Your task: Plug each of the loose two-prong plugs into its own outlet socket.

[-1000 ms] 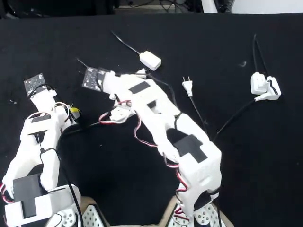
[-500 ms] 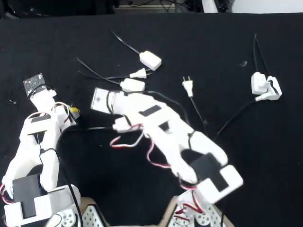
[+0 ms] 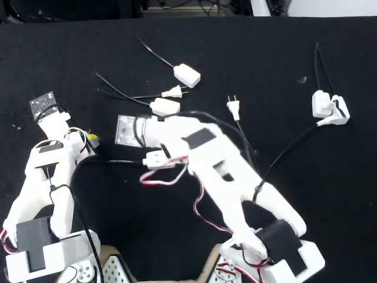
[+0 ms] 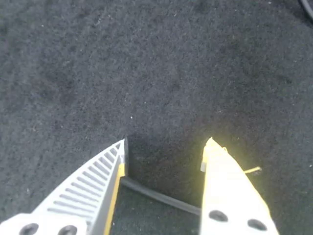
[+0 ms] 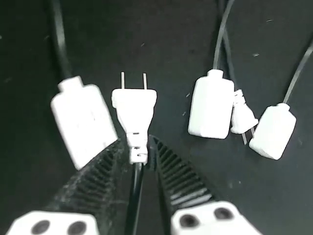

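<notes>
Gripping the neck of the held plug, the right gripper is clenched, black jaws pressed to either side of the strain relief, cord trailing back between them. The held plug is lifted above the black cloth. Its long axis is in line with the gripper, prongs pointing straight away from the wrist.

- Near socket: white block just beside the held plug, roughly parallel. Its thick cord leaves the far end, the same way the prongs point. Slots faintly visible on the broad upper face.
- Judgement: heading wrong, position wrong. The held plug sits alongside the block, not in front of its face, so it needs sidestepping, turning to point into the slots, then pushing along the axis.
- High view: near socket beside the right arm, its cord running toward the left arm.
- Left gripper: released, jaws spread over a black cable, well apart from the held plug. Right arm is nearer.
- On the held plug's other side: second socket, small plug, third socket.
- Loose plug lies unheld farther out.
</notes>
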Available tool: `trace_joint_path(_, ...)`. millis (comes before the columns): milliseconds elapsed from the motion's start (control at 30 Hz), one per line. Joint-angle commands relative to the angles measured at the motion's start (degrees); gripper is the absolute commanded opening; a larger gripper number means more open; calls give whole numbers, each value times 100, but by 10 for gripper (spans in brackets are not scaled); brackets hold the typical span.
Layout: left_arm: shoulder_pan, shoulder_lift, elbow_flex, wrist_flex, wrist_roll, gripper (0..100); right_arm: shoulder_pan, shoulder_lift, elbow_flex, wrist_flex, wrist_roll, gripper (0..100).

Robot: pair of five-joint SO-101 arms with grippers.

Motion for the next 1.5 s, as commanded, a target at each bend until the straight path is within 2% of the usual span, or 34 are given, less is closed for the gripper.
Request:
trace_joint_path(0,-13,-176,-48,-26,26,255,70,110,-1560,1978,211,10)
trace_joint_path(67,31,-193,-92,-18,26,255,44,224,-1912,2189,114,10)
trace_joint_path(133,127,-308,-189,211,26,255,26,224,-2026,2127,-290,10)
trace_joint_path(267,321,-967,-277,914,0,255,44,-119,-1473,1248,-1178,11)
trace_joint_path(467,963,-3262,576,1037,-237,255,-70,-1314,356,-475,-1811,11)
trace_joint_path(600,1420,-4695,936,1090,-211,256,-97,-1675,831,-818,-2084,11)
trace_joint_path(700,1842,-5301,1059,1099,-211,256,-97,-1692,927,-985,-2330,11)
trace_joint_path(867,2246,-5354,1156,1073,-211,256,-360,-1982,1077,-1143,-2514,11)
trace_joint_path(1100,2255,-5275,1147,1046,-220,256,-791,-2756,1455,-1169,-2514,11)
trace_joint_path(1467,2229,-5275,1367,1037,-220,256,-800,-3301,1798,-1134,-2514,11)
